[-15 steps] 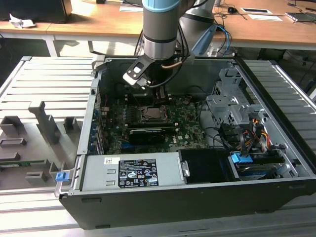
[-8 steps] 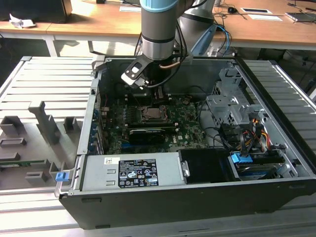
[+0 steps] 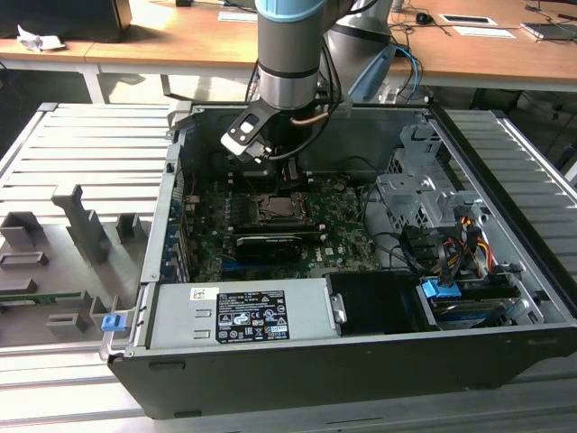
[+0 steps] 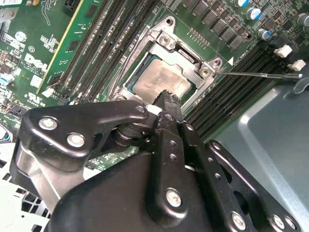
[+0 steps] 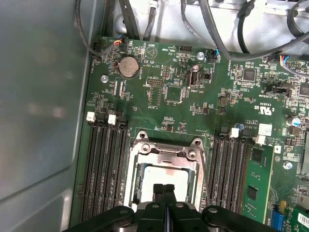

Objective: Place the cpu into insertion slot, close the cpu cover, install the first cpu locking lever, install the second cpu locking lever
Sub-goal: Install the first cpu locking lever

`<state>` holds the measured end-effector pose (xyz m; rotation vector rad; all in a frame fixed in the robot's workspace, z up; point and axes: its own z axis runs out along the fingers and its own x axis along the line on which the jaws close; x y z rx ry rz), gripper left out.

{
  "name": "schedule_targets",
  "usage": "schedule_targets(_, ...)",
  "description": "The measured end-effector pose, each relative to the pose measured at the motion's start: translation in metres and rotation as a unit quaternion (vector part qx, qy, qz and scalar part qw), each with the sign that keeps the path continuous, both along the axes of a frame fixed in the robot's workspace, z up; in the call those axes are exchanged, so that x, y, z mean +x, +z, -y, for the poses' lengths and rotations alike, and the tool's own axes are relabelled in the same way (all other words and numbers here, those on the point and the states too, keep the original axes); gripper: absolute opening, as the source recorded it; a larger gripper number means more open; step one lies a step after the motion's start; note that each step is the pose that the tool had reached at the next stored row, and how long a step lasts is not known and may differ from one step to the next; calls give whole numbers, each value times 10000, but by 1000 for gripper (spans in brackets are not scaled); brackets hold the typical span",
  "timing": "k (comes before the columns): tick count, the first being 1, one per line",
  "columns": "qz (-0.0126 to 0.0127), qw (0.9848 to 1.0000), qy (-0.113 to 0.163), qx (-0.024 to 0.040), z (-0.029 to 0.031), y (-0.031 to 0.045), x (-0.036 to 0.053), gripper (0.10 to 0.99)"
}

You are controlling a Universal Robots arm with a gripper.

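gripper (image 5: 164, 188), tips together, over cpu (image 5: 166, 173)

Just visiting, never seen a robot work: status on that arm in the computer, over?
Gripper shut, tips right above the cpu. Cpu lies under the closed cpu cover. One thin lever sticks out sideways.

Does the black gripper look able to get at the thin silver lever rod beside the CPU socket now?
Probably yes. The thin silver lever rod juts out free over the black memory slots, nothing covering it, and the black gripper hangs nearby over the silvery cpu.
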<state>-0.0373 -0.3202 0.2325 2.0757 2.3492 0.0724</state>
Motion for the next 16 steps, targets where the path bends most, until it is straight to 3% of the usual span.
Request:
schedule_targets(6, -1, 10000, -1, 0, 0, 44, -5, 106)
schedule_targets(11, 0, 10000, 0, 0, 0, 211, -6, 106)
schedule_targets(15, 0, 10000, 0, 0, 0, 270, -10, 106)
schedule_targets(16, 0, 10000, 0, 0, 0, 324, -13, 106)
